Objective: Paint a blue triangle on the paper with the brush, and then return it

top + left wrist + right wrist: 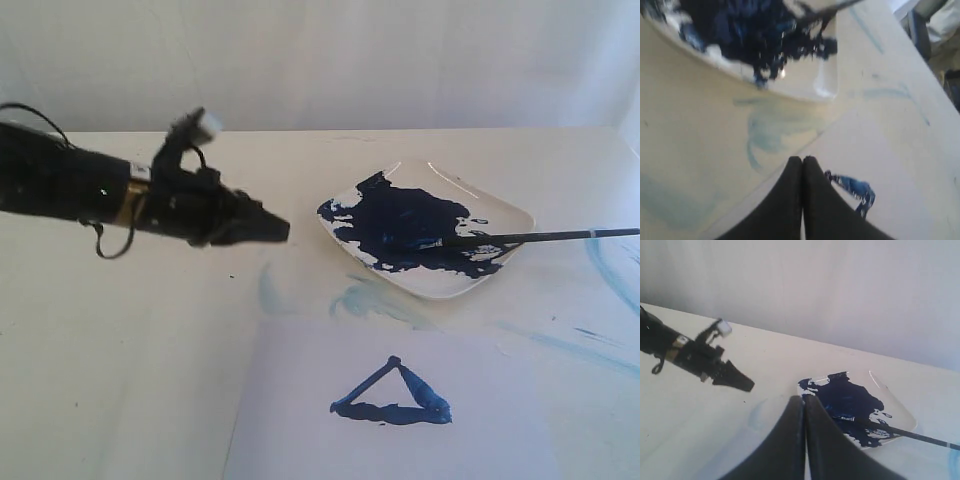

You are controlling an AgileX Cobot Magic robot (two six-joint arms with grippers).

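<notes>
**Left gripper** point(272, 229): jaws pressed together, empty, hovering over the counter point(120, 360) just beside the plate point(492, 207).

**Right gripper** point(803, 401): jaws also closed, holding nothing, pointed toward the plate.

**Brush** point(540, 237): 1 item. The bristles lie in the plate's blue paint and the handle juts out past the rim. It looks light, thin and stiff. The wet tip would smear, so the bare mid-handle seems the place to pinch.

**Blue triangle** point(395, 412): 1, finished, on the paper point(300, 400), apart from the plate.

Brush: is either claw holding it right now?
No. The brush lies with its tip on the plate, handle over the rim, while the left claw and right claw are both shut and empty, apart from it.
</notes>
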